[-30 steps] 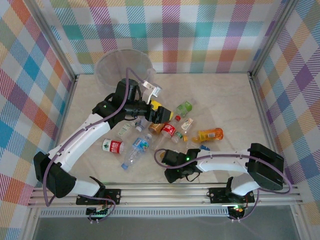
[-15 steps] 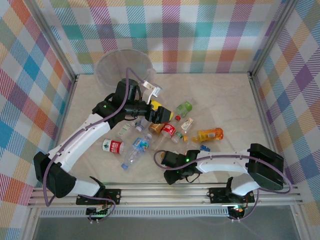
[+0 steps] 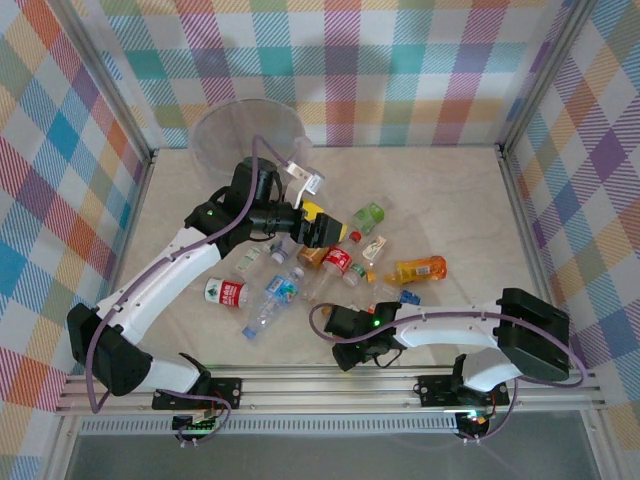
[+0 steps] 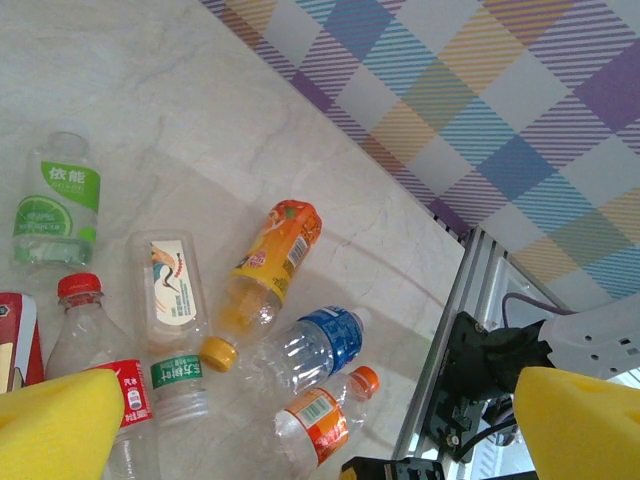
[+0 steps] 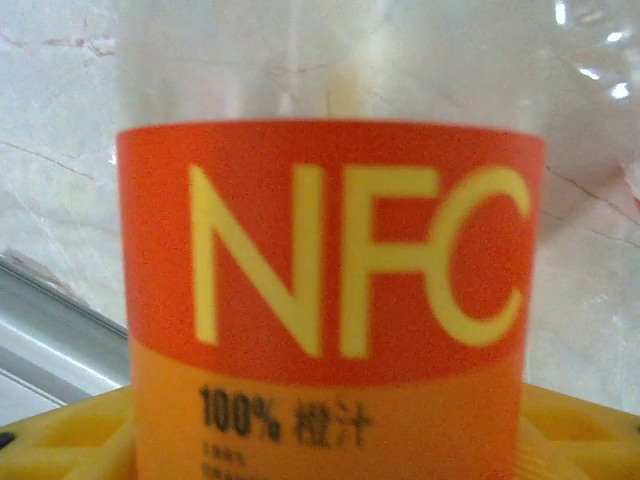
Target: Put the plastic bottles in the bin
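Our right fingers [image 5: 60, 438] are just drawing in on the orange-labelled bottle [image 5: 330, 290] by the near edge of the table [image 3: 460, 200]. They do not yet clamp it from both sides, so we judge this one not yet ready to lift. Our left fingers [image 4: 60, 425] stay wide apart and empty above the other bottles [image 3: 338, 262] lying mid-table. The bin [image 3: 205, 125] stands at the far left corner, well apart from this bottle, so a long carry lies ahead.
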Controlling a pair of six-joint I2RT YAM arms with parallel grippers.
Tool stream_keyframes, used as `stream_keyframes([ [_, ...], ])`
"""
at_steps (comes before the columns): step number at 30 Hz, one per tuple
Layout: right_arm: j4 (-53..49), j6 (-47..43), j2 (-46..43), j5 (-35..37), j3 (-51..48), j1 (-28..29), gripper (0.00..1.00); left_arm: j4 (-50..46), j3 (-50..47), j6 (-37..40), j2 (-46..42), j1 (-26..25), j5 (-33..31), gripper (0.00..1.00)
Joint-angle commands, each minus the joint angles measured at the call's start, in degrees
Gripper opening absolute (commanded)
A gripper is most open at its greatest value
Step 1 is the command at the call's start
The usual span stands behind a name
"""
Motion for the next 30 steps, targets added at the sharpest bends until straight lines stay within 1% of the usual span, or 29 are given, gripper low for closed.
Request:
stream_keyframes([
  [1, -0.51, 0.79, -2.73, 0.97, -1.13, 0.55, 0.6, -0.42, 1.53, -0.01, 0.25, -0.63, 1.2, 1.0],
  [5, -0.35, 1.16, -6.11, 1.31, -1.39, 0.58, 0.58, -0.52, 1.88, -0.56, 0.19, -0.72, 1.25, 1.0],
  [12, -0.63, 2.77, -13.48, 3.85, 0.1, 0.49, 0.56, -0.23, 3.19, -4.74, -0.48, -0.72, 0.39, 1.0],
  [14, -0.36, 3.46, -15.19, 5.13, 0.84, 0.44, 0.54, -0.89, 4.12, -6.27, -0.61, -0.73, -1.32, 1.0],
  [16, -2.36, 4.62, -15.89, 7.55, 2.89, 0.09, 0.53, -1.86, 5.42, -8.58, -0.78, -0.72, -3.12, 1.0],
  [19, -4.93, 4.21, -16.67, 10.3, 6.49, -0.28, 0.52, -2.65, 6.66, -12.38, -2.32, -0.89, -4.77, 1.0],
  [22, -6.93, 2.82, -17.37, 12.24, 10.08, -0.97, 0.52, -5.37, 7.34, -15.71, -4.04, -1.07, -8.89, 1.0],
  [23, -7.33, 2.3, -17.8, 13.12, 11.12, -1.22, 0.52, -6.55, 7.2, -17.0, -4.48, -1.07, -9.86, 1.0],
  [25, -7.06, 1.34, -18.7, 14.01, 12.55, -1.81, 0.52, -6.08, 5.14, -19.78, -6.25, -1.07, -9.67, 1.0],
  [28, -6.12, -0.12, -20.26, 14.75, 13.79, -3.23, 0.52, -0.9, 0.4, -23.99, -9.92, -1.06, -9.17, 1.0],
  [30, -7.72, -0.4, -20.79, 14.83, 15.63, -4.93, 0.52, 0.4, -0.25, -25.14, -11.32, -1.1, -9.4, 1.0],
])
